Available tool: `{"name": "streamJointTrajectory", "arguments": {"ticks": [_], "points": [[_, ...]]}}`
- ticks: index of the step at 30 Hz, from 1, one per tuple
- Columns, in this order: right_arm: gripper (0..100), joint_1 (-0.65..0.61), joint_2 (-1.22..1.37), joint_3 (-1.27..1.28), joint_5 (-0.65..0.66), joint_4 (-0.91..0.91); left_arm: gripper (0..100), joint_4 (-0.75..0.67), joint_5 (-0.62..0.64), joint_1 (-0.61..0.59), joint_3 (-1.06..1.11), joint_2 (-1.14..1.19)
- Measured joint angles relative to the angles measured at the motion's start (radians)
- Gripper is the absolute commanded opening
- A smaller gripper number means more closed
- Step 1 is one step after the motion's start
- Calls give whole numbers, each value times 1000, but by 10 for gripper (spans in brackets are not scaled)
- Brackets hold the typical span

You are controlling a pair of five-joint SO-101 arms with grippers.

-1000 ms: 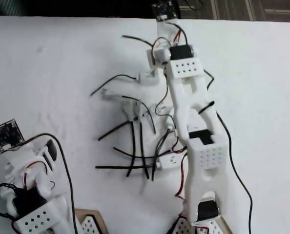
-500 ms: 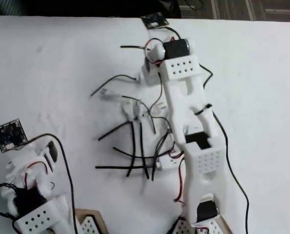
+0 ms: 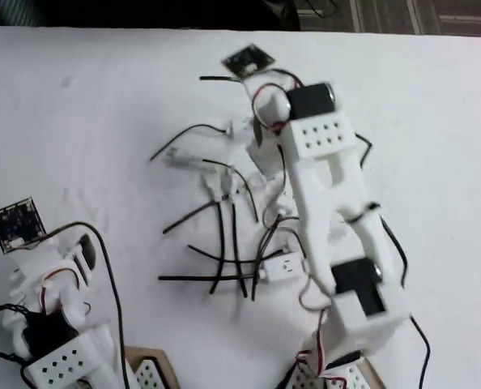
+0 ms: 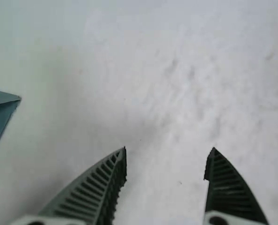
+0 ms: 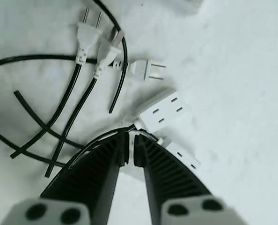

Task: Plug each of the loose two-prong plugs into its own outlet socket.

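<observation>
The white outlet block (image 5: pixel 163 110) is lying on the table (image 4: pixel 186 70) with its slots facing up, and a second outlet block (image 5: pixel 182 155) is lying just beside it. A loose plug (image 5: pixel 146 69) is resting near them. Another plug (image 5: pixel 85 35) and a third plug (image 5: pixel 106 54) are lying among the black cords (image 3: pixel 224 243). The right gripper (image 5: pixel 131 140) is hanging just beside the outlet block with its fingers nearly together. The left gripper (image 4: pixel 167 152) is hanging well apart, fingers spread wide.
</observation>
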Motion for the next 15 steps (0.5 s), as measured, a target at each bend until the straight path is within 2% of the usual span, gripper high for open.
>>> {"name": "streamJointTrajectory", "arguments": {"ticks": [7, 9, 15], "points": [[30, -2, -196, 377, 20, 0, 276, 0, 0, 0, 0, 0], [63, -2, -222, 465, 35, 0, 275, 0, 0, 0, 0, 0], [203, -2, -287, 694, 261, -8, 275, -3, 0, 37, 17, 0]]}}
